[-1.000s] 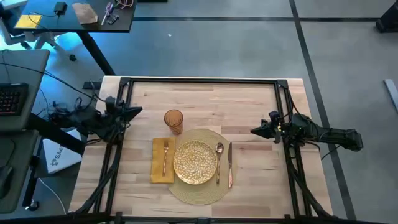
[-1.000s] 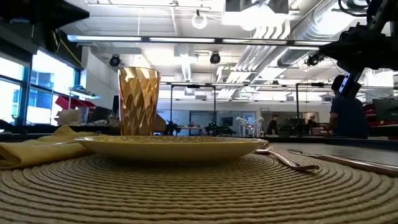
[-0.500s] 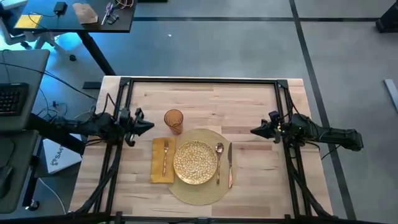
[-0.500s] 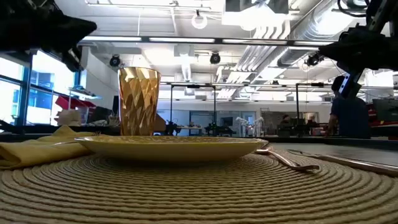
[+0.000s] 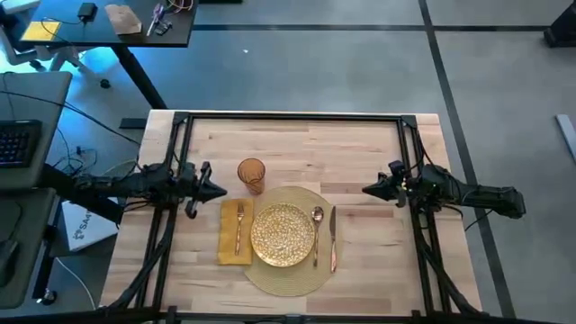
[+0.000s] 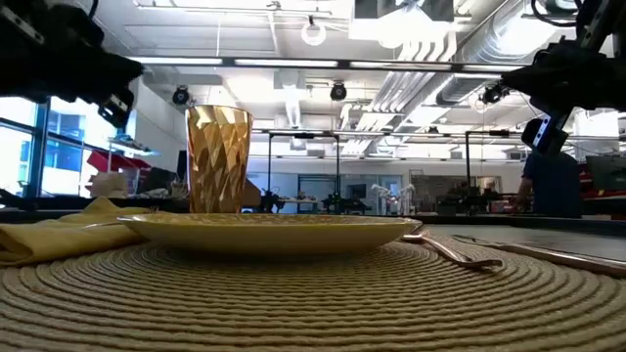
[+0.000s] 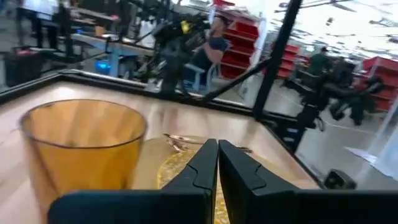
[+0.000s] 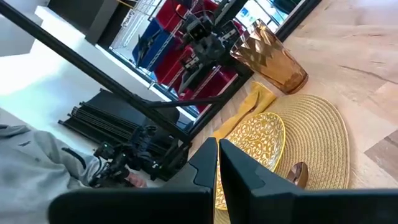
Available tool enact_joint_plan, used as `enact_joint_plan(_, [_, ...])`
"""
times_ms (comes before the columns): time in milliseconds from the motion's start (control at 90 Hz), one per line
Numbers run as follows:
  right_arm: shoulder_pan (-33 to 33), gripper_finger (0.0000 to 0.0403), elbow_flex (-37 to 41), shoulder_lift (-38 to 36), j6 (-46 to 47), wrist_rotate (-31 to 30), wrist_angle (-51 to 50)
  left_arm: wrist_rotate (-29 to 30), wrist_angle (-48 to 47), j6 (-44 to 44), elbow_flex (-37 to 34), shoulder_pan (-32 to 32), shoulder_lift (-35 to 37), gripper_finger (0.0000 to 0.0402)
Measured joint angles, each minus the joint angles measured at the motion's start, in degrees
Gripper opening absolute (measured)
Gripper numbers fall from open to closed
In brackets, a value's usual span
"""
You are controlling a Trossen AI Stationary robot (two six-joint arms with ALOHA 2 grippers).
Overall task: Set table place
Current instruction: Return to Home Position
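Observation:
On the wooden table (image 5: 360, 144) lies a round woven placemat (image 5: 290, 274) with a gold speckled plate (image 5: 283, 235) on it. A spoon (image 5: 317, 232) and a knife (image 5: 332, 238) lie on the mat to the right of the plate. A copper fork (image 5: 239, 227) rests on the yellow folded napkin (image 5: 232, 247) to the plate's left. The amber cup (image 5: 251, 174) stands upright behind the napkin. My left gripper (image 5: 219, 191) hovers shut, raised above the table, just left of the cup (image 7: 84, 149). My right gripper (image 5: 367, 190) hangs shut at the table's right side.
A black metal rail frame (image 5: 292, 117) runs around the tabletop, and both arms reach in over its side rails. Bare wood shows behind the cup and right of the knife. A dark desk (image 5: 108, 22) stands beyond the far left corner.
My left gripper has swung in from the table's left rail toward the right and the near edge, ending beside the cup above the napkin's far end. Its fingers stay shut. The place setting has not moved.

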State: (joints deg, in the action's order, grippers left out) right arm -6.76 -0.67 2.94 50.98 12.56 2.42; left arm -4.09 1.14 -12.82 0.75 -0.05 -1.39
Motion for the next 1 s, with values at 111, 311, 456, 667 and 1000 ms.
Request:
enact_joint_plan(111, [0.00,0.0000,0.00,0.00,0.00,0.00,0.00,1.68,-0.08,0.00,0.00,0.00,-0.05,0.0001])
enact_joint_plan(311, [0.00,0.0000,0.00,0.00,0.00,0.00,0.00,2.44,-0.04,0.00,0.00,-0.02,-0.05,0.0001])
enact_joint_plan(456, [0.00,0.0000,0.00,0.00,0.00,-0.02,0.00,2.44,-0.05,0.00,0.00,-0.02,-0.07,0.0001])
enact_joint_plan(667, [0.00,0.0000,0.00,0.00,0.00,-0.02,0.00,2.44,-0.06,-0.02,0.00,-0.02,-0.07,0.0001])
enact_joint_plan(1000, [0.02,0.0000,0.00,0.00,0.00,0.00,0.00,2.41,-0.04,-0.02,0.00,-0.03,-0.07,0.0001])
